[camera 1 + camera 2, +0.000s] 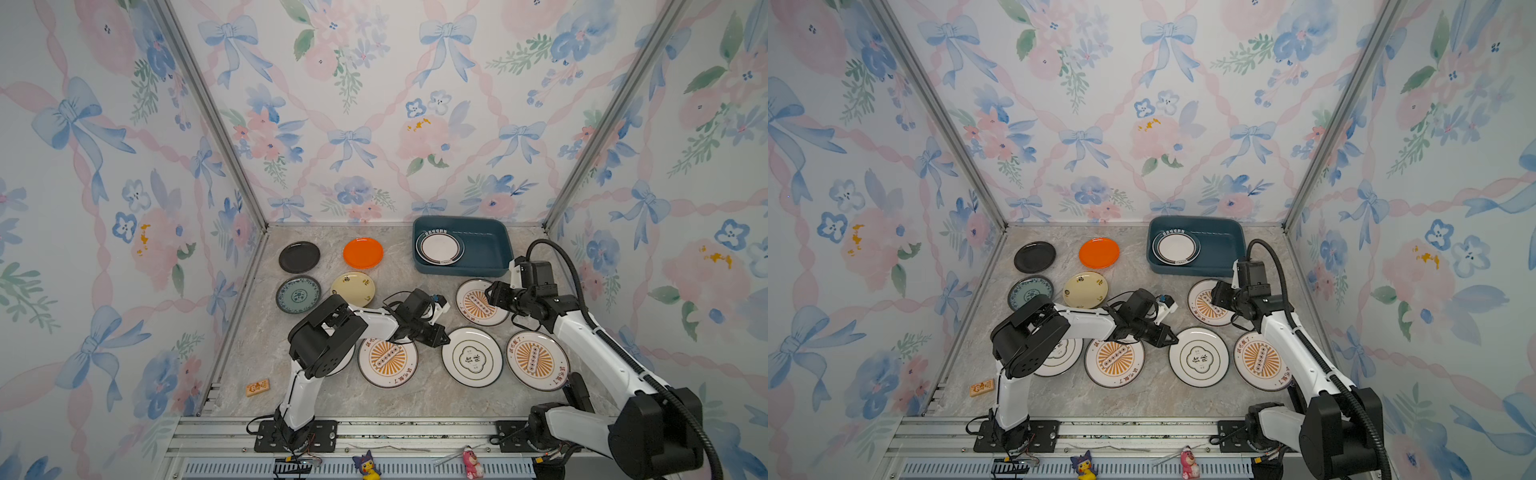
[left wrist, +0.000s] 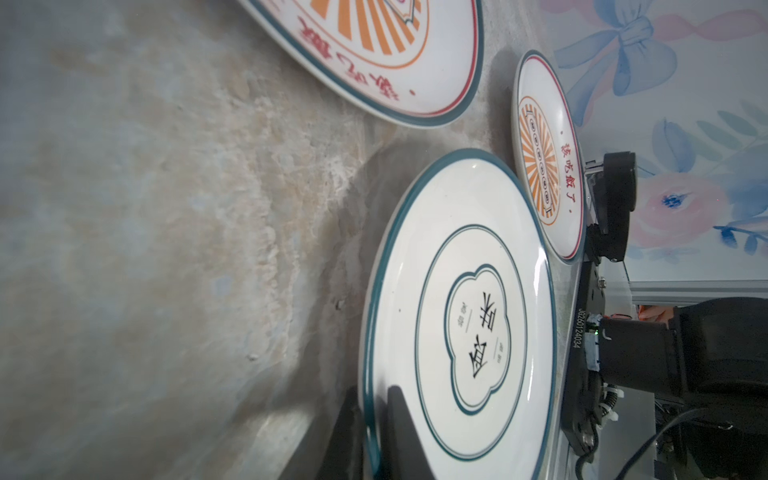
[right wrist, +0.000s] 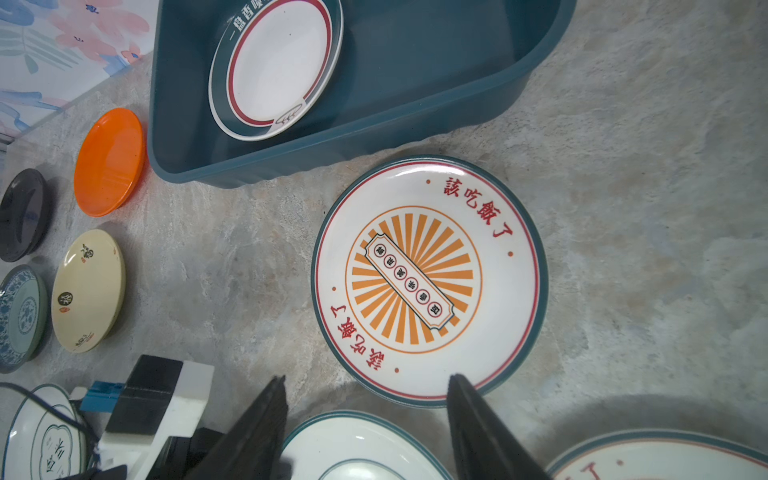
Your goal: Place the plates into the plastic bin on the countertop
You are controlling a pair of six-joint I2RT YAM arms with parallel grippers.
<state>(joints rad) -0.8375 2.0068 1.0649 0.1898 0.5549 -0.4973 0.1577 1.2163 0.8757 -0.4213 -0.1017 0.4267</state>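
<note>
My left gripper is shut on the back-left rim of a white cloud-emblem plate, one finger on top and the other under the edge of that plate. My right gripper hangs open over the edge of a sunburst plate, holding nothing. The teal plastic bin at the back right holds a navy-rimmed plate. On the countertop lie two more sunburst plates, and black, orange, teal-patterned and yellow plates.
Another white plate lies half hidden under my left arm. A small tan block sits near the front left edge. Two toy figures stand on the front rail. Floral walls close in three sides.
</note>
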